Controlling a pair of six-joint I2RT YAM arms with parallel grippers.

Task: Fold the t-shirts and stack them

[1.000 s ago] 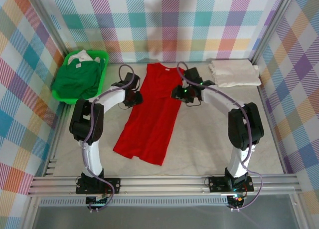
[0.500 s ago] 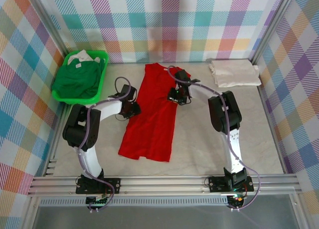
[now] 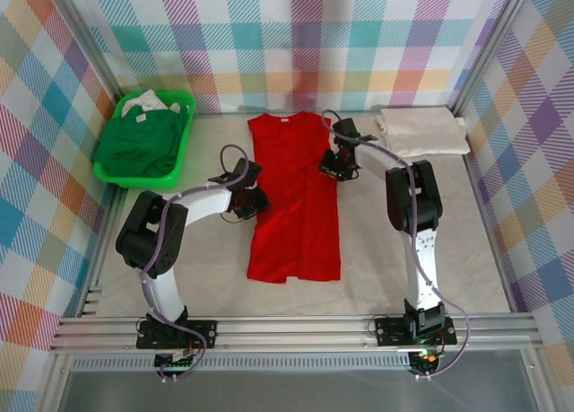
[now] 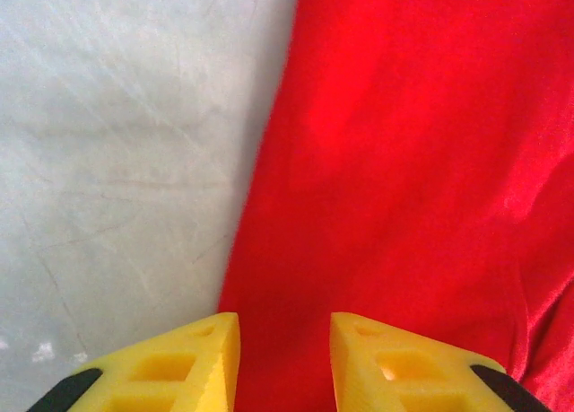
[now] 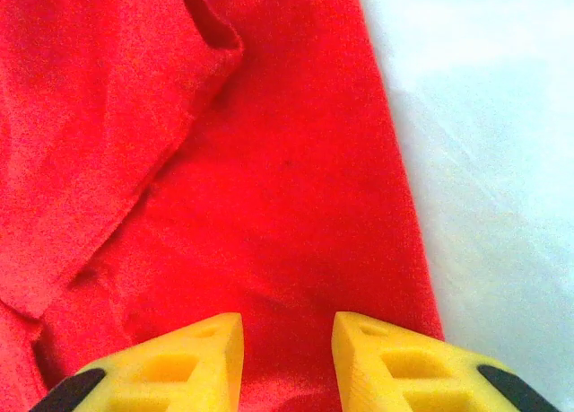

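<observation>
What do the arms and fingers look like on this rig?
The left arm and right arm have white links with bulky black joints, and a grey-purple cable looped along each. Fingers are yellow wedges with moulded hollows, black at the base.

The left arm (image 3: 193, 199) rises from the near edge of the table (image 3: 377, 250), its elbow out toward the left edge and its forearm low and level, reaching toward the middle. The left gripper (image 3: 254, 199) points down, its yellow fingers (image 4: 188, 358) a little apart. The right arm (image 3: 414, 206) stretches toward the far edge, wrist bent leftward. The right gripper (image 3: 337, 165) points down too, jaws narrowly parted.
</observation>
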